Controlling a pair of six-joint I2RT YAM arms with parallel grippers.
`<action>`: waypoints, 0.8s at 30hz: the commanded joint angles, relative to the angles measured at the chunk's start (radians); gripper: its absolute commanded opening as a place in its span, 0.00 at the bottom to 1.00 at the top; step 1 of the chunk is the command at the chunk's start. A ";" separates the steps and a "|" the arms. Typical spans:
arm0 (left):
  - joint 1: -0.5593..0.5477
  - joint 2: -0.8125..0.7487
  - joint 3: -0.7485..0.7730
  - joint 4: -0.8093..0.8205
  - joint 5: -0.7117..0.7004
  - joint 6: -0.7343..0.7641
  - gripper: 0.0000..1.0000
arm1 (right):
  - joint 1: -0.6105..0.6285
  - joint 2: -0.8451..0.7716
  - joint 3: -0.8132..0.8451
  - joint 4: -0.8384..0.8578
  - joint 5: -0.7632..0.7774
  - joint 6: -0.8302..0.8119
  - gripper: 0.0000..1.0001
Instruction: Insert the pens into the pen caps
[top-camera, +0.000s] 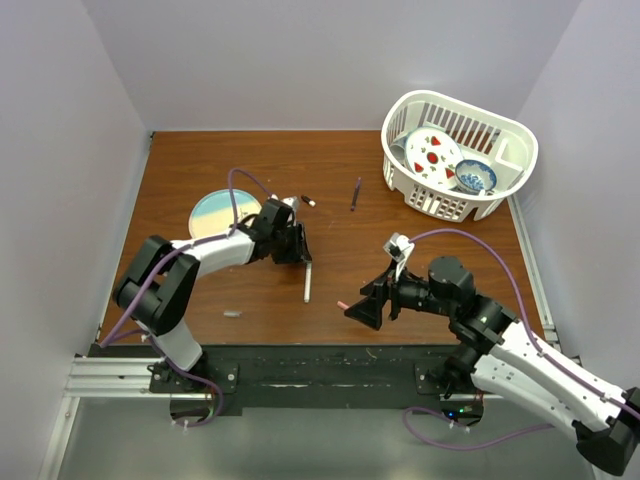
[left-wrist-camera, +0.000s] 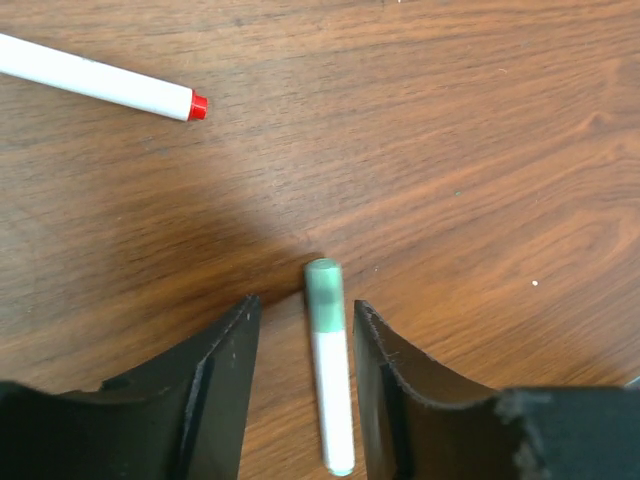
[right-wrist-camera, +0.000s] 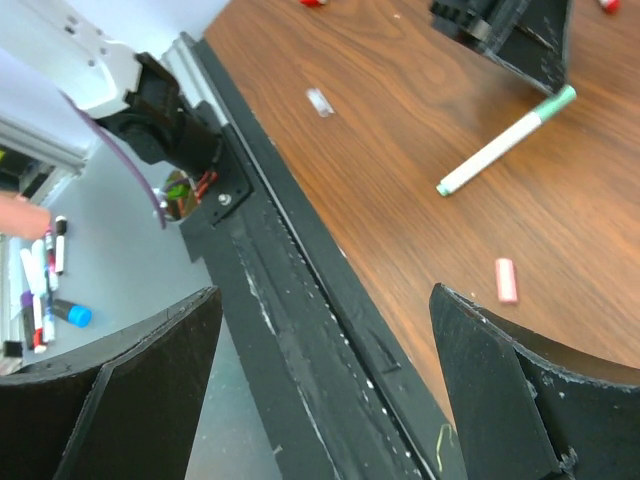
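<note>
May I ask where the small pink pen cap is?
Top view: the small pink pen cap lies between the green-ended white pen and the right tool.

The left gripper (left-wrist-camera: 303, 305) holds its two dark fingers (left-wrist-camera: 215, 390) apart, low over the wooden table (left-wrist-camera: 450, 150); between them lies a white pen (left-wrist-camera: 333, 400) with a pale green end (pointing away from the camera), perhaps just touching the right finger; a second white pen (left-wrist-camera: 95, 78), red-tipped, lies upper left, well apart.
</note>
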 joint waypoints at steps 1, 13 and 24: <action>0.009 -0.022 0.059 -0.032 -0.013 0.027 0.49 | 0.002 -0.033 0.062 -0.047 0.064 0.019 0.89; 0.007 -0.451 0.175 -0.187 -0.315 0.186 0.53 | 0.002 -0.006 0.045 -0.010 0.133 0.081 0.88; 0.012 -0.766 -0.009 -0.183 -0.274 0.196 1.00 | 0.000 0.087 -0.021 0.035 0.430 0.259 0.88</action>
